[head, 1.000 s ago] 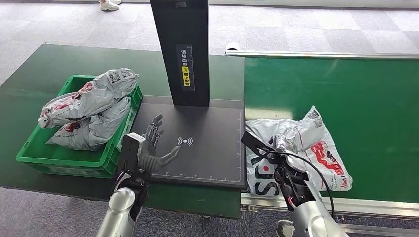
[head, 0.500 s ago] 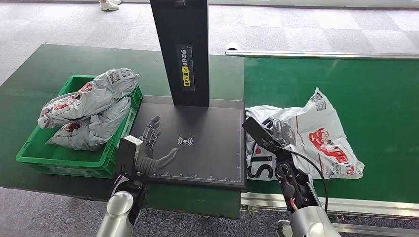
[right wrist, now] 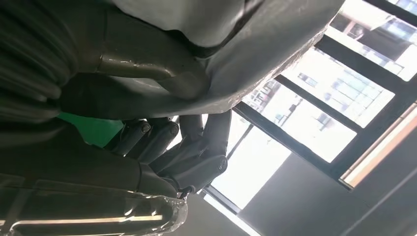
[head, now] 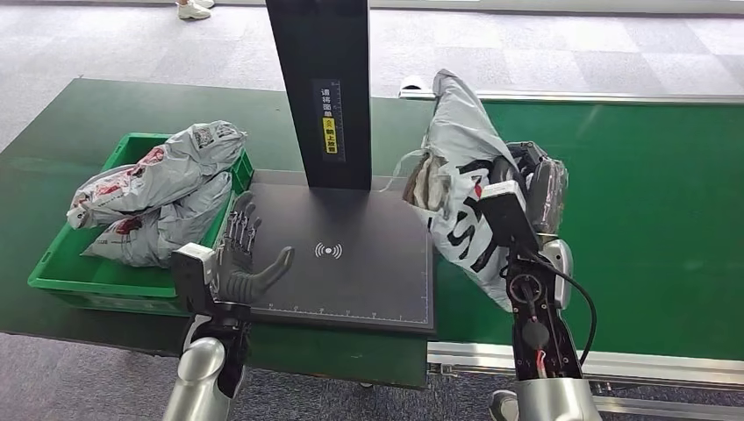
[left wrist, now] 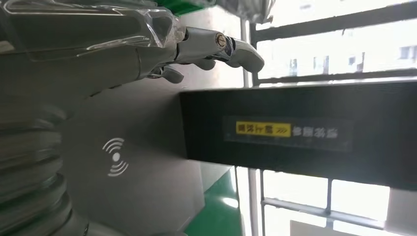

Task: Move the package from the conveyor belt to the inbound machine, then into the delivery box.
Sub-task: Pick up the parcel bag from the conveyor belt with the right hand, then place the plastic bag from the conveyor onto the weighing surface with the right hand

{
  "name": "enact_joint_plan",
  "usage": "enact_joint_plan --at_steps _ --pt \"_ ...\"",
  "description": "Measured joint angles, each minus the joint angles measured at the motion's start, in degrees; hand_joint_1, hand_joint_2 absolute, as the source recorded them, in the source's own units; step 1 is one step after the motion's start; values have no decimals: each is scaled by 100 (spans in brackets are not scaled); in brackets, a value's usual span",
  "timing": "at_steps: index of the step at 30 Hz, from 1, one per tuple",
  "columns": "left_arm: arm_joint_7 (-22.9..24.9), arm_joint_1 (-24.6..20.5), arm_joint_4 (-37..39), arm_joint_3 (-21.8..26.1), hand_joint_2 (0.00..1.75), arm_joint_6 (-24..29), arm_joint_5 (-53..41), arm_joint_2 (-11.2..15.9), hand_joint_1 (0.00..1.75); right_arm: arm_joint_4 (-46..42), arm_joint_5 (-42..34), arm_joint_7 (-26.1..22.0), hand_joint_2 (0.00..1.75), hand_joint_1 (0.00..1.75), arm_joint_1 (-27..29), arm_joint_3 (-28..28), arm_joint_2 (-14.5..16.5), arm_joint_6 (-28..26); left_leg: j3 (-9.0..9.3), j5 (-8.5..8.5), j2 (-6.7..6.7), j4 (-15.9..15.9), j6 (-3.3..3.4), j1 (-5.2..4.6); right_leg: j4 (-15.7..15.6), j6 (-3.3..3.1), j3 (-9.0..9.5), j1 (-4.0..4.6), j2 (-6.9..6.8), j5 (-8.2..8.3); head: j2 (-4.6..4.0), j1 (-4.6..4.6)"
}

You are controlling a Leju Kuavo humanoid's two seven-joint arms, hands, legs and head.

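Observation:
My right hand point(head: 532, 182) grips a grey plastic package point(head: 456, 175) with black and red print and holds it up in the air, over the seam between the green conveyor belt point(head: 640, 193) and the black scanner plate of the inbound machine point(head: 351, 254). In the right wrist view the package point(right wrist: 246, 54) lies against my curled fingers point(right wrist: 192, 147). My left hand point(head: 241, 254) hovers open, fingers spread, over the plate's left edge; the left wrist view shows its fingers point(left wrist: 216, 46) above the plate's wireless mark point(left wrist: 115, 156). The green delivery box point(head: 61, 263) stands left of the machine.
Two grey packages point(head: 162, 189) lie piled in the green box. The machine's black upright column point(head: 325, 88) rises at the back of the plate. The belt's metal rail point(head: 632, 364) runs along its near side. A person's shoes point(head: 193, 9) stand on the carpet far behind.
My right hand has lifted the package off the belt, up and toward the machine, so it now hangs bunched in the air. My left hand has drifted left to the plate's edge.

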Motion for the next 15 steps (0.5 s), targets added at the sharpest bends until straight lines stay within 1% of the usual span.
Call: enact_joint_plan --at_steps 3,6,10,15 --pt "-228 -39 -46 24 175 392 38 -2 0 -51 44 -79 175 175 17 186 10 -1 -1 0 0 0 0 0 0 0 0 0 0 0 0 0" --pt "-464 -68 -117 38 175 839 30 -13 0 32 306 -190 175 175 19 461 25 40 -1 0 0 -1 0 0 0 0 0 0 0 0 0 -1" --pt "-752 -131 -198 32 175 1225 166 -23 0 399 1003 -336 175 175 -86 962 78 60 -2 0 1 -1 0 0 1 0 1 0 0 0 0 -1" --pt "-1233 -162 -301 37 175 1793 489 -69 0 1129 1717 -283 175 175 -499 1629 195 279 -1 2 2 -1 -1 1 1 0 1 1 0 0 0 0"
